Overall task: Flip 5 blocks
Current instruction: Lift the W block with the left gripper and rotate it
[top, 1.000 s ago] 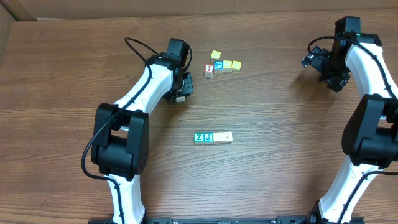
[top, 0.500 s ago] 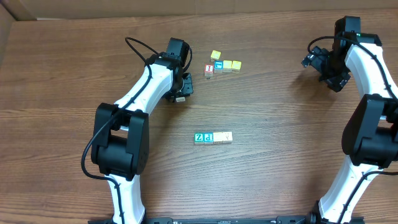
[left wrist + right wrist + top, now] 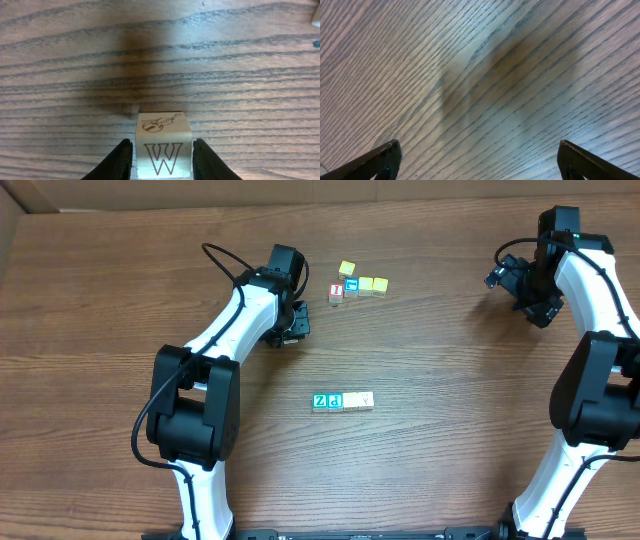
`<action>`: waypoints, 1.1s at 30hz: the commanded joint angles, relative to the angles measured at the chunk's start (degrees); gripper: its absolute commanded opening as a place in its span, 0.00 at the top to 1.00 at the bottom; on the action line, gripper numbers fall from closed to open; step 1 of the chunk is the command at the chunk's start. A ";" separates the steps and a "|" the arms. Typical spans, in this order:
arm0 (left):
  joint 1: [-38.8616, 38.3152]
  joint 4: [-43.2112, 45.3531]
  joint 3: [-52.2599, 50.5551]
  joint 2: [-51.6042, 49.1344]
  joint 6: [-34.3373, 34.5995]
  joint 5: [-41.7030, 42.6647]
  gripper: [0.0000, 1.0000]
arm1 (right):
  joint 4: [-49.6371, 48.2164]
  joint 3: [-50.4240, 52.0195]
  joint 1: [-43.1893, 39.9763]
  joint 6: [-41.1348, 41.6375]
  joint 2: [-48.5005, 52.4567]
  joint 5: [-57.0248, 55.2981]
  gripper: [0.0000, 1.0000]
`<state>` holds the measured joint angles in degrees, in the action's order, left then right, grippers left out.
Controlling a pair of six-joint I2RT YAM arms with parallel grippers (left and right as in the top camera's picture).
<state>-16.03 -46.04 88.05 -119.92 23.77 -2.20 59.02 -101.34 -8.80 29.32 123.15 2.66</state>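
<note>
Low in the overhead view, a row of 4 blocks (image 3: pixel 343 401) lies touching in a line on the bench (image 3: pixel 450 440), probably parked there as a tidy set. Higher up, left of centre, the left gripper (image 3: pixel 163 159) pinches a 5th block (image 3: pixel 163 131) by 2 opposite sides. Its W face is toward the camera and a violin is on one side, a hold that suits turning it over. Farther up sit other cubes (image 3: pixel 358 282). At the upper right, the right gripper (image 3: pixel 480 159) hangs spread wide, holding nothing, seemingly kept out of the way.

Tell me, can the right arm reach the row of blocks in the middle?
Probably yes. The right pincer is open and empty, and only bare table lies between it and the row of blocks.
</note>
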 commanded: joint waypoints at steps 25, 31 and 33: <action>0.00 -0.74 -0.81 -0.17 -2.89 0.11 0.78 | -0.31 -0.96 0.04 -0.24 -1.73 0.00 0.00; 0.02 -3.48 -0.79 3.26 -3.06 0.13 0.79 | -0.31 -0.96 0.04 -0.24 -1.73 0.00 0.00; 0.00 -4.98 -0.79 5.16 -3.06 0.13 0.79 | -0.31 -0.96 0.04 -0.24 -1.75 0.00 0.00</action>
<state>-16.03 -49.98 87.94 -119.20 22.02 -2.20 58.98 -101.34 -8.82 29.32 123.15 2.63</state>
